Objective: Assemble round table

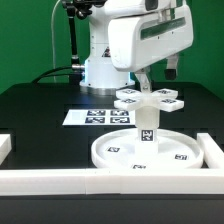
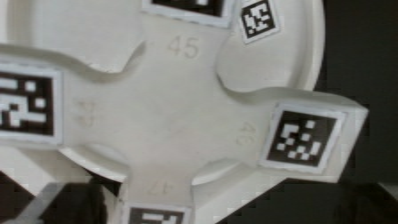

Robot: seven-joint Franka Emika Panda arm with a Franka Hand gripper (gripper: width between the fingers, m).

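Observation:
The cross-shaped piece (image 1: 148, 98) sits on top of the short post (image 1: 147, 126), which stands upright on the large rimmed round disc (image 1: 150, 152). All are white with black-and-white tags. My gripper (image 1: 150, 84) hangs right above the cross, at or touching its top. In the wrist view the cross-shaped piece (image 2: 178, 110) fills the picture, very close, with the disc (image 2: 294, 40) behind it. My fingers do not show clearly there, so the jaws' state cannot be read.
The marker board (image 1: 98, 117) lies flat behind the disc toward the exterior view's left. The white rectangular border wall (image 1: 100, 181) runs along the front, with ends at both sides. The robot's base (image 1: 100, 70) stands at the back.

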